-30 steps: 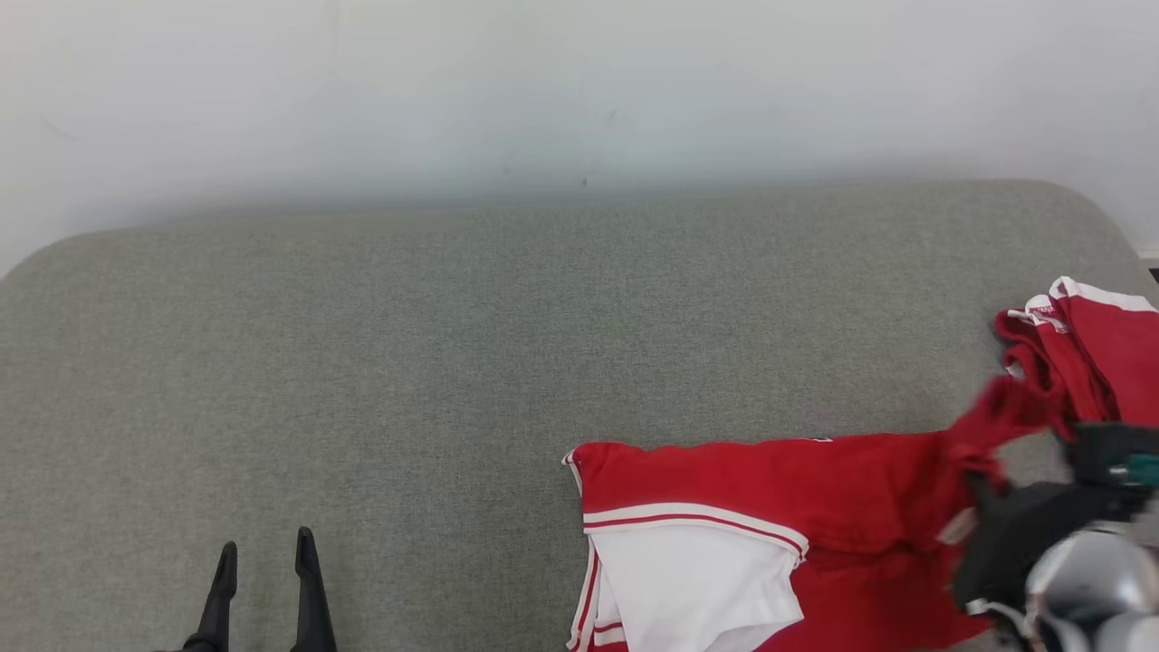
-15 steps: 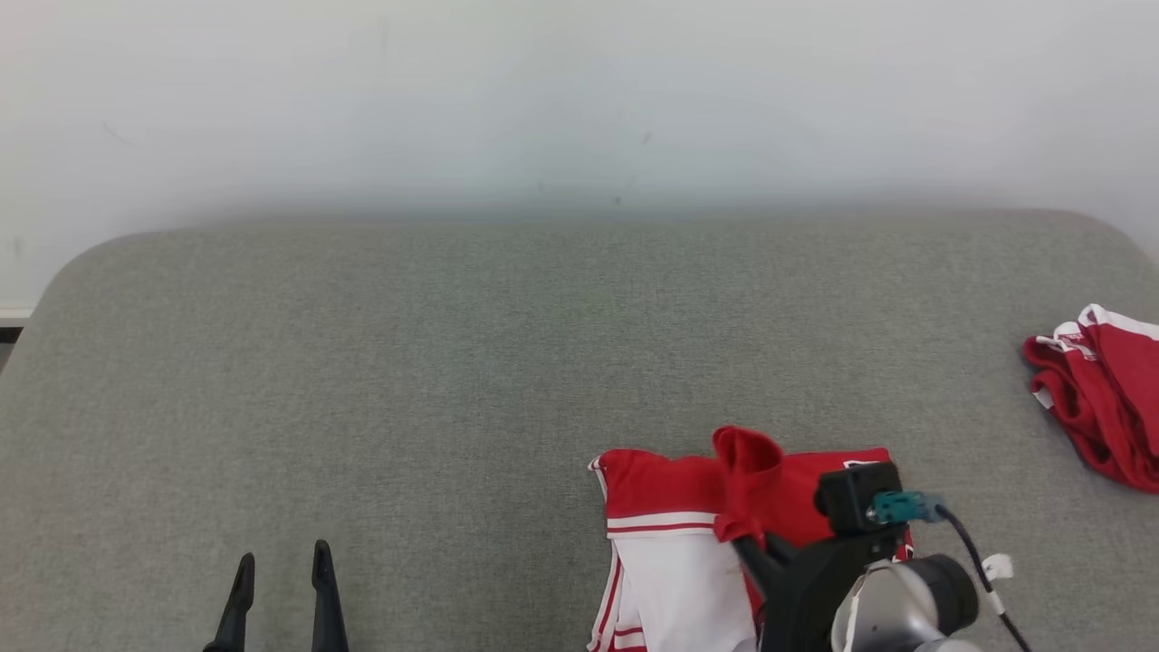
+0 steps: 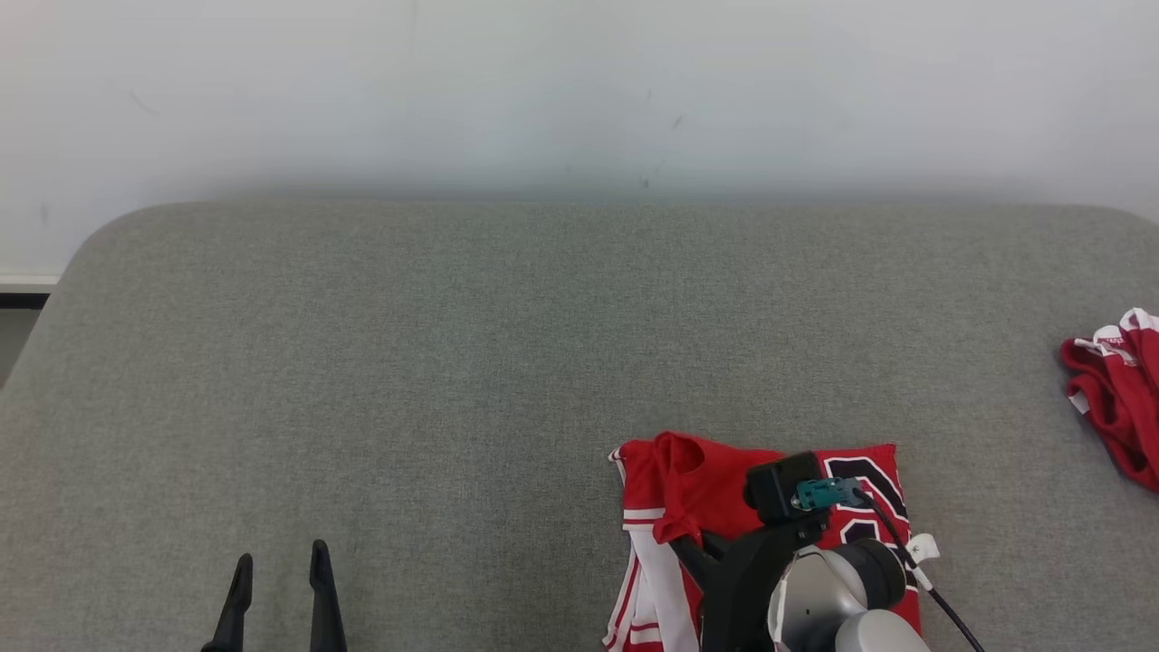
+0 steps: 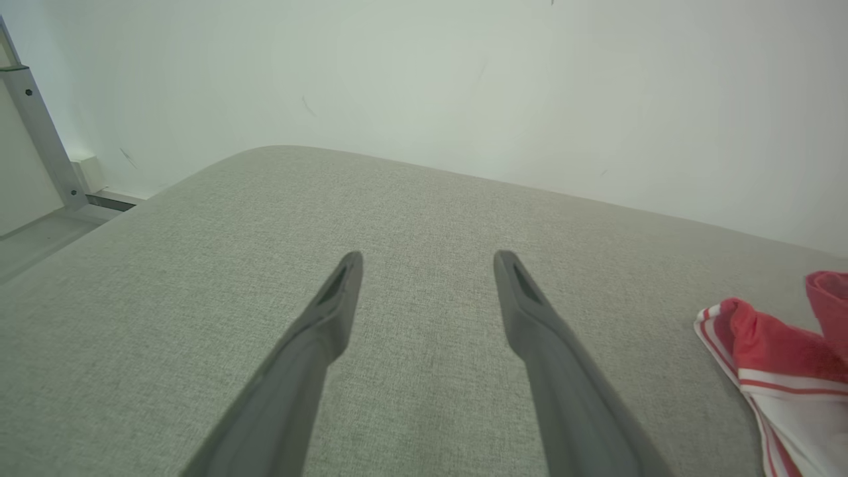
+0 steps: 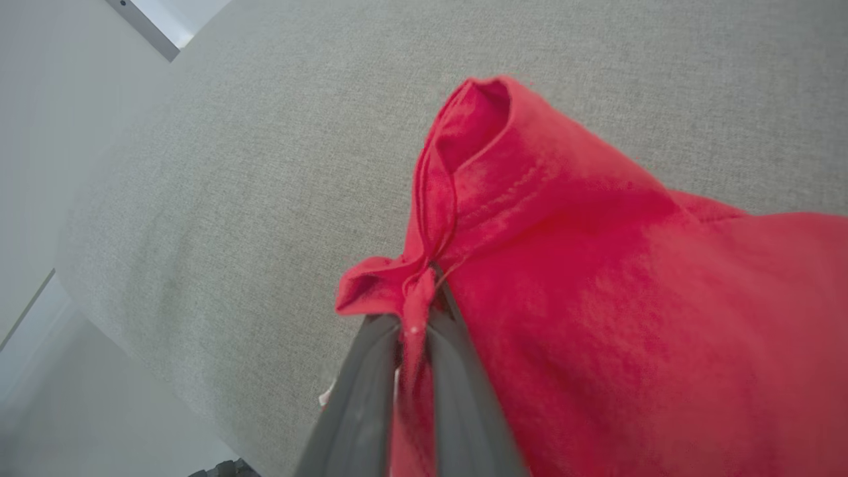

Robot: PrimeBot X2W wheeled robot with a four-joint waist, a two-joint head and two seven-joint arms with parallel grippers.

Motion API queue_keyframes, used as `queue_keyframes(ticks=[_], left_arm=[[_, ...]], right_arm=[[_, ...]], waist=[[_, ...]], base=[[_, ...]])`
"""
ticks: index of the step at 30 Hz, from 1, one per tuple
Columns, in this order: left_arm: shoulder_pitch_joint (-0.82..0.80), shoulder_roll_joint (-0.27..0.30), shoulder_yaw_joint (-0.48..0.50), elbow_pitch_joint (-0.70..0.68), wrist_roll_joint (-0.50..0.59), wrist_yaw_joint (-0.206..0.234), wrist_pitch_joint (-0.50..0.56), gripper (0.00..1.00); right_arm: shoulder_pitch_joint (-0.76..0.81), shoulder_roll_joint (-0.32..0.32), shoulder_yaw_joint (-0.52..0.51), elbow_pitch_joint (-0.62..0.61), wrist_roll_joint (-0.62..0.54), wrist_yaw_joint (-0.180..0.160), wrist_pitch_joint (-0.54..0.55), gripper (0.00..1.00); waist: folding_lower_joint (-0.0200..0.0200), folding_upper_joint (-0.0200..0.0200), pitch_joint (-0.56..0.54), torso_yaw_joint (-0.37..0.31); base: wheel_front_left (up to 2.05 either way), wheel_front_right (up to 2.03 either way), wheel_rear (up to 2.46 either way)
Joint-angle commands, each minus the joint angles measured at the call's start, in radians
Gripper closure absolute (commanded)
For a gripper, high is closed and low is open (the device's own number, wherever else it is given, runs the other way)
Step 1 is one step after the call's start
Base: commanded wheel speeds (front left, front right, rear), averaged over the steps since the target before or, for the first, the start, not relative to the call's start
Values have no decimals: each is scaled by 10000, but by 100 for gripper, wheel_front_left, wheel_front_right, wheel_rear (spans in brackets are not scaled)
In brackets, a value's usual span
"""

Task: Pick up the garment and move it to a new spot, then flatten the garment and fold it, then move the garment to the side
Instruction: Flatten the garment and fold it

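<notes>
garment (image 3: 715, 480), red with white trim and stripes, is pinched by the right end effector (image 5: 421, 318). its two dark fingers are pressed together on a bunched fold of red cloth. just beyond the fingertips the fold stands up in a small open loop, and the rest of the red cloth spreads out to the right of the fingers in the right wrist view. in the head view the right end effector (image 3: 681, 541) sits over the garment's left part. the garment lies folded on the grey cushioned surface (image 3: 453, 362) under and around it, with a black print showing just right of the wrist camera (image 3: 783, 484). well to the left, the left end effector (image 3: 279, 552) has its fingers spread apart over bare grey cloth; whether it touches the cloth cannot be told. from the left end effector (image 4: 429, 258) the garment's striped edge (image 4: 775, 344) lies off to its right. far to the right of the right end effector, a second red and white cloth heap (image 3: 1118, 407) lies on the same surface. beyond both rises a pale wall (image 3: 579, 91).
</notes>
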Motion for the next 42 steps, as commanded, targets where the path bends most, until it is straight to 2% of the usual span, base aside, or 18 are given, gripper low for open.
queue_keyframes(ticks=[1,5,6,7,12,15,18,27,31,36,42], left_arm=[[-90,-14,-14,-4,-100,33,-29,0],[-125,-14,-71,28,-131,18,-29,0],[-125,-14,-114,59,-93,-9,-29,0],[-133,-14,-129,76,-53,-13,-29,0],[-159,-12,-112,98,-2,-24,-29,0],[-126,-12,-51,65,-18,8,-29,0],[-100,-14,-40,24,-75,30,-29,0],[-154,-14,-165,-160,-178,140,-29,0],[-19,-12,-115,-218,-164,158,-29,0],[167,-12,-16,-243,-255,109,-29,0],[259,-12,70,-291,-381,11,-29,0]], right_arm=[[-167,23,85,224,68,-21,-119,100],[-409,26,328,751,198,-21,-244,100],[-446,27,402,851,254,-21,-263,82],[-479,27,448,931,275,-21,-279,0],[-592,23,521,811,738,-21,-691,0],[-644,23,434,386,1502,-21,-1216,0],[-680,14,-79,-139,1869,-21,-1749,0],[42,25,-3389,-1660,-260,-21,-2456,0],[617,31,-4175,-2113,-1053,-21,-3005,0],[1364,26,-4221,-2215,-1573,-21,-4187,0],[1864,-44,-3384,-1641,-1346,-21,-5697,0]], waist=[[0,0,22,40],[0,0,51,105],[0,0,59,115],[0,0,70,120],[0,0,96,123],[0,0,106,61],[0,0,102,-20],[0,0,86,-294],[0,0,-44,-456],[0,0,-316,-764],[0,0,-535,-1155]], base=[[0,0,0],[0,0,0],[0,0,0],[0,0,0],[0,0,0],[0,0,0],[0,0,0],[0,0,0],[0,0,0],[0,0,0],[0,0,0]])
